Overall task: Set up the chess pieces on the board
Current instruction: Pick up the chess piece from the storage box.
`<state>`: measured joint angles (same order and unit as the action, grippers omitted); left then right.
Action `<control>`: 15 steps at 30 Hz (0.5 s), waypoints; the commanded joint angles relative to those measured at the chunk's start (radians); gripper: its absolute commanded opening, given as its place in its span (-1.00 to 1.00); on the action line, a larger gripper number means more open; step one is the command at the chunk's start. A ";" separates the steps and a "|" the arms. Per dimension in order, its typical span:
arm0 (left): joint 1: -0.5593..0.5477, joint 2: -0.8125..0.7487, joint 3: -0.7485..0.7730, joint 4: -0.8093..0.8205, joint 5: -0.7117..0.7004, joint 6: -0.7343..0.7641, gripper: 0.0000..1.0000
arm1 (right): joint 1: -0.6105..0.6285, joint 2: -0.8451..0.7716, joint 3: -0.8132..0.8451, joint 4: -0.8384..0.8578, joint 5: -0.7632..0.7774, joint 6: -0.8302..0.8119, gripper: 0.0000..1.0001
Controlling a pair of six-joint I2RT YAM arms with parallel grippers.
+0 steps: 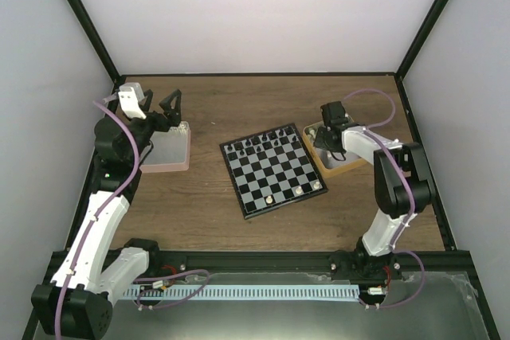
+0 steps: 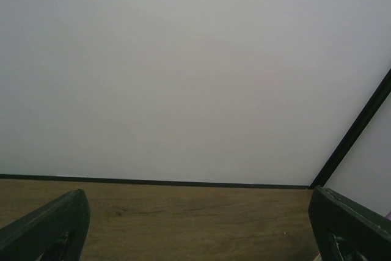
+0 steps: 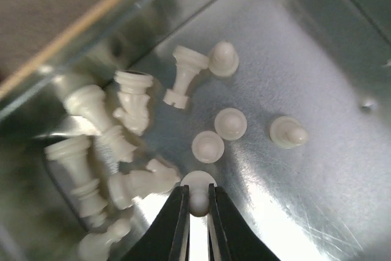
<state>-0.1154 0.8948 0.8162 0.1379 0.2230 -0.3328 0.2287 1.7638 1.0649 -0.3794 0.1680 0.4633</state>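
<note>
Right of the board (image 1: 280, 205), our right gripper (image 3: 197, 203) pinches a cream pawn (image 3: 198, 189) in the tan tray (image 1: 344, 170); our left gripper (image 2: 198, 230) gapes open.

Nothing readable in any view, no txt, labels, brands, nrs or signs legible.
</note>
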 commanded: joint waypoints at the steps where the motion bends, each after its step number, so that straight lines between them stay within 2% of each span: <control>1: 0.007 -0.014 0.011 0.010 0.010 0.005 1.00 | 0.013 -0.124 -0.009 -0.029 -0.006 -0.008 -0.90; 15: 0.006 -0.003 0.011 0.017 0.030 -0.006 1.00 | 0.170 -0.303 -0.039 -0.149 0.051 0.034 -0.87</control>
<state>-0.1154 0.8948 0.8162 0.1379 0.2356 -0.3370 0.3504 1.5043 1.0199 -0.4713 0.1898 0.4728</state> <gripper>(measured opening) 0.997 0.077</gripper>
